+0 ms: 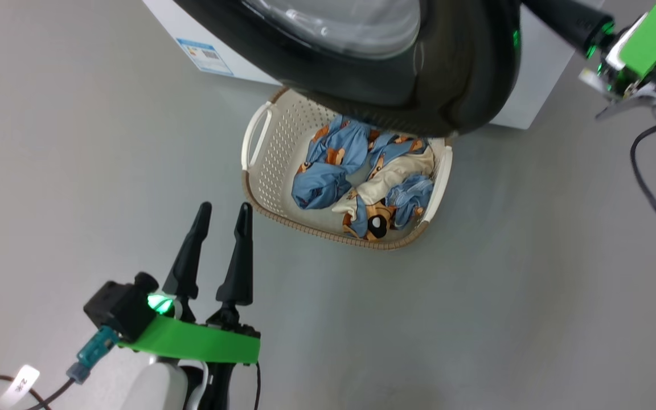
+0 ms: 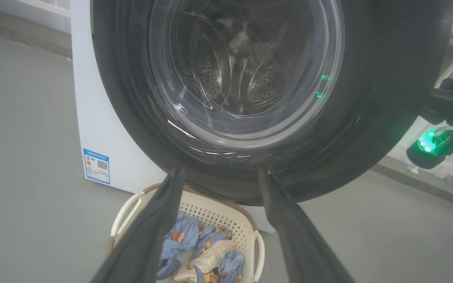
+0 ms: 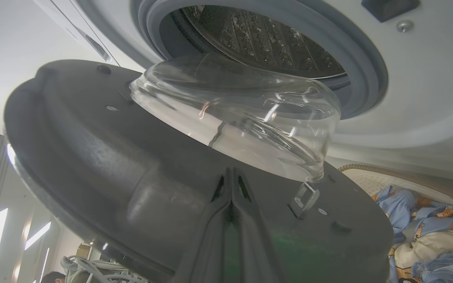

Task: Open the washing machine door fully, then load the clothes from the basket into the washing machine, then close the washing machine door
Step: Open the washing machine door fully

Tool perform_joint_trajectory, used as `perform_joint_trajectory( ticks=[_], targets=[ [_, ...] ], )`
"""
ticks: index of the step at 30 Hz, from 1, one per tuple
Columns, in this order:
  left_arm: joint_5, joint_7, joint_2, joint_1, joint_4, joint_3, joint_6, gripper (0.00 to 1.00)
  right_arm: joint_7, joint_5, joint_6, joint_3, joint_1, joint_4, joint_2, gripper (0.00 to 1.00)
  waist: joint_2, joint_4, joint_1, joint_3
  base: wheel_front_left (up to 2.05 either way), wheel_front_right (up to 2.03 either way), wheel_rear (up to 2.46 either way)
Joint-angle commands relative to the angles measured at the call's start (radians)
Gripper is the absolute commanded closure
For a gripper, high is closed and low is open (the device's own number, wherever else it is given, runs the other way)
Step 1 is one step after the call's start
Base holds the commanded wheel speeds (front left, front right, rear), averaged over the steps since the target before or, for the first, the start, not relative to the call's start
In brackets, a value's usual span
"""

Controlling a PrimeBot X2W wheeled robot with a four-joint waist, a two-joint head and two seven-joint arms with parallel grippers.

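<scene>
While the washing machine door (image 3: 104, 165) stands part-open, its inner face lies at twelve o'clock of the pressed-together right end effector (image 3: 232, 177); the spread left end effector (image 1: 225, 212) hangs farther off.

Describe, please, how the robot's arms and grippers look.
The left gripper has two long, tapering black fingers, a glowing green light, a bright green flat bracket and a white forearm. A teal plug leads to a black cable with a white paper tag. The right gripper has matching dark fingers, a second green bracket and looping black cables.
</scene>
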Motion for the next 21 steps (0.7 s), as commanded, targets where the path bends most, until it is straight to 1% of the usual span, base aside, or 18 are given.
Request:
perform_joint_trajectory(
  ticks=[1, 13, 21],
  targets=[
    [0.012, -0.006, 0.021, 0.023, -0.020, 0.038, 0.001, 0.00, 0.010, 0.007, 0.005, 0.006, 0.034, -0.039, 0.023, 1.00, 0.0000, -0.002, 0.0001, -0.025, 0.00, 0.00, 0.00],
    [0.029, -0.006, 0.021, 0.072, -0.015, 0.043, 0.001, 0.00, 0.038, 0.012, 0.005, 0.018, 0.132, -0.056, 0.062, 1.00, 0.0000, 0.008, 0.0001, -0.098, 0.00, 0.00, 0.00],
    [0.045, -0.006, 0.021, 0.099, -0.010, 0.051, 0.001, 0.00, 0.061, 0.013, 0.005, 0.036, 0.208, -0.076, 0.103, 1.00, 0.0000, 0.023, 0.0001, -0.147, 0.00, 0.00, 0.00]
  ],
)
